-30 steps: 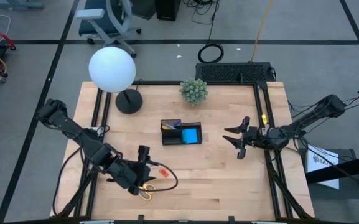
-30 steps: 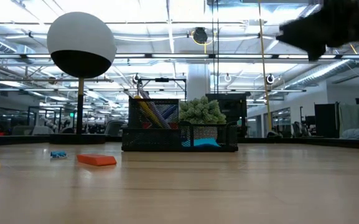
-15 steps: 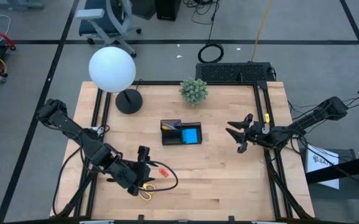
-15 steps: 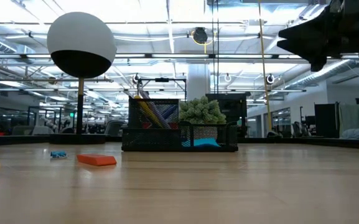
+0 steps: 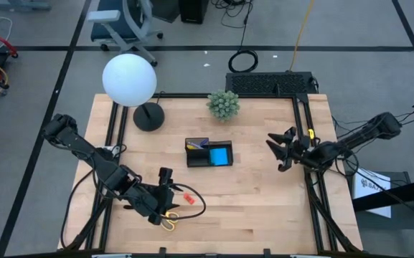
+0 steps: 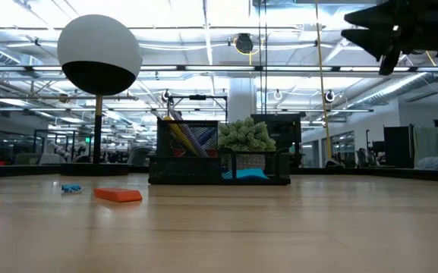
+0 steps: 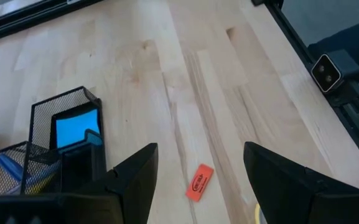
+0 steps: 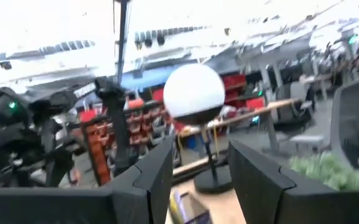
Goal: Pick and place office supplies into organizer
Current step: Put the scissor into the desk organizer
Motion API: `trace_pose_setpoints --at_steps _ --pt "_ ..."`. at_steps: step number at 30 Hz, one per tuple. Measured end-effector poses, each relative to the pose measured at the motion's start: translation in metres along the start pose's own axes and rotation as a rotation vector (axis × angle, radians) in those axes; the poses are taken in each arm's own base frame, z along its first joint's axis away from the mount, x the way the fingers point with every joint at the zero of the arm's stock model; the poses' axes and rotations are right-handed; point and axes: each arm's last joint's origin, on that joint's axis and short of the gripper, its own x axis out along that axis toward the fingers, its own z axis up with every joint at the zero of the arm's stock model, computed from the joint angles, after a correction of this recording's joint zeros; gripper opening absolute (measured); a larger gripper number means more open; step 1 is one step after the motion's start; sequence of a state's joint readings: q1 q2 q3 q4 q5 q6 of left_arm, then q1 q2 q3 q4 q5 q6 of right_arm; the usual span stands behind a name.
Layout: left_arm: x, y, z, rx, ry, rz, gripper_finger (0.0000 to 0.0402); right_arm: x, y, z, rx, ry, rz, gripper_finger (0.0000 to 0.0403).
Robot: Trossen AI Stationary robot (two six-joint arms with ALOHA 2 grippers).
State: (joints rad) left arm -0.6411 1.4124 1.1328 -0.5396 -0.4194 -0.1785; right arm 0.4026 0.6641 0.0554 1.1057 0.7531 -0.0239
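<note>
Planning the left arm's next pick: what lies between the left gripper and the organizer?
In the left wrist view, only bare wood separates the open left gripper from the organizer; the orange eraser lies off to one side.

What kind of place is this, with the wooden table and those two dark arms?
Probably a robotics lab or workshop inside a big open industrial hall. Two robot arms work at a wooden table set in a black frame. An office chair stands on the grey floor beside it, and behind are long rows of ceiling lights.
</note>
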Motion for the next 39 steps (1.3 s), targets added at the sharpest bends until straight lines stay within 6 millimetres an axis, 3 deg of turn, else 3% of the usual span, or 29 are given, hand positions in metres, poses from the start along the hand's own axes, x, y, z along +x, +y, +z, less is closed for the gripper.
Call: trace_pose_setpoints --at_steps 2,7,16,24,31,39 --pt "0.000 0.000 0.000 0.003 0.000 0.000 0.0243 0.002 0.002 0.001 -0.076 0.003 0.036 0.0148" --pt "0.000 0.000 0.002 0.007 -0.015 -0.002 0.0243 0.029 0.020 0.035 -0.220 -0.006 0.121 0.0147" --pt "0.000 0.000 0.002 0.015 -0.016 0.005 0.0243 0.064 0.012 0.073 -0.230 0.033 0.039 0.0148" --pt "0.000 0.000 0.001 0.015 -0.016 0.006 0.0243 0.085 -0.012 0.087 -0.211 0.056 0.049 0.0151" --pt "0.001 0.003 0.002 0.004 -0.015 0.016 0.0243 0.125 -0.023 0.102 -0.195 0.107 0.122 0.0150" --pt "0.002 0.004 0.002 0.001 -0.013 0.019 0.0243 0.155 -0.031 0.097 -0.174 0.157 0.078 0.0152"
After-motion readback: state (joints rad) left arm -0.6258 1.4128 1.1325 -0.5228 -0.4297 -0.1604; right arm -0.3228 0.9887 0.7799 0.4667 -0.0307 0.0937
